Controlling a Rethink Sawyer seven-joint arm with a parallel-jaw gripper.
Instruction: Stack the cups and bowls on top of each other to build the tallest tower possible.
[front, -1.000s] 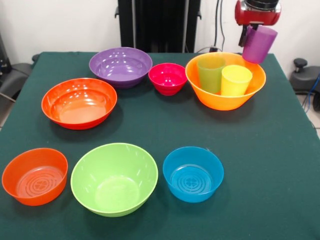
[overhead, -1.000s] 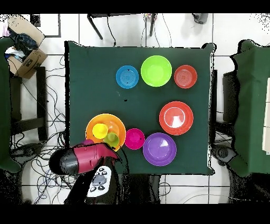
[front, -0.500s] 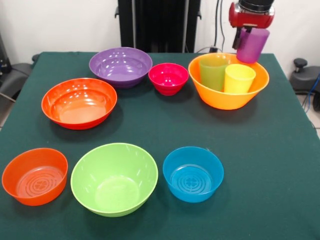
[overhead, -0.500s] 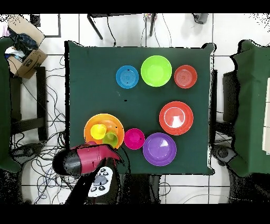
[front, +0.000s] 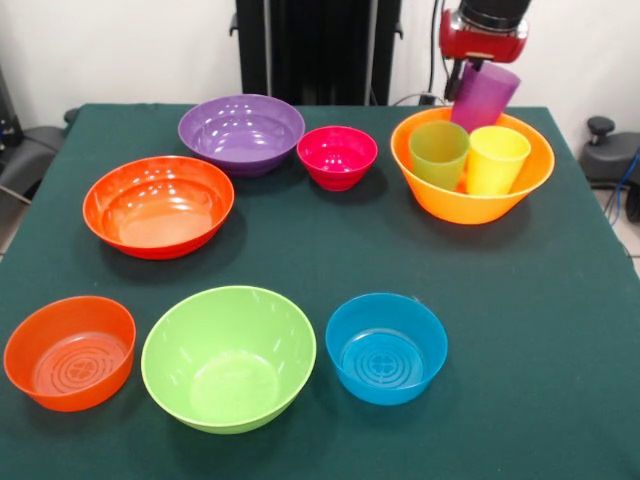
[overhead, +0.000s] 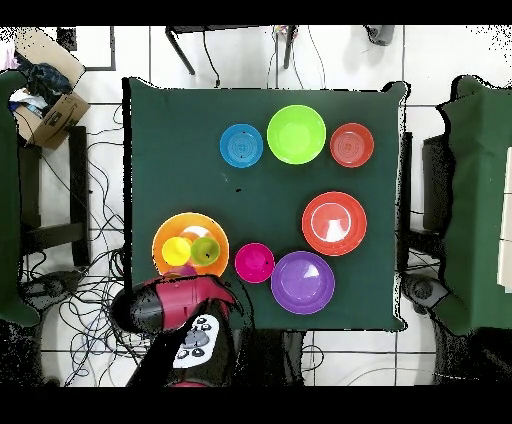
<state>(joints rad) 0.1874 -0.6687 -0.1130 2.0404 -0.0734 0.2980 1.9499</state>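
A: Gripper (front: 470, 78) has swung left with the purple cup (front: 483, 96), clamped on its rim, tilted over the big orange bowl's (front: 438, 200) back edge.

B: That bowl shifted right (green cup (front: 438, 153) and yellow cup (front: 496, 159) inside). Fingers mostly hidden; overhead, the arm (overhead: 170, 303) covers the purple cup.

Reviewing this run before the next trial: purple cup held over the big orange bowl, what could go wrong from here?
1. The purple cup hangs tilted in the gripper; released so, it may tip rather than nest.
2. The big orange bowl sits near the table corner and may slide if pushed.
3. The green cup and yellow cup stand side by side, leaving little room.
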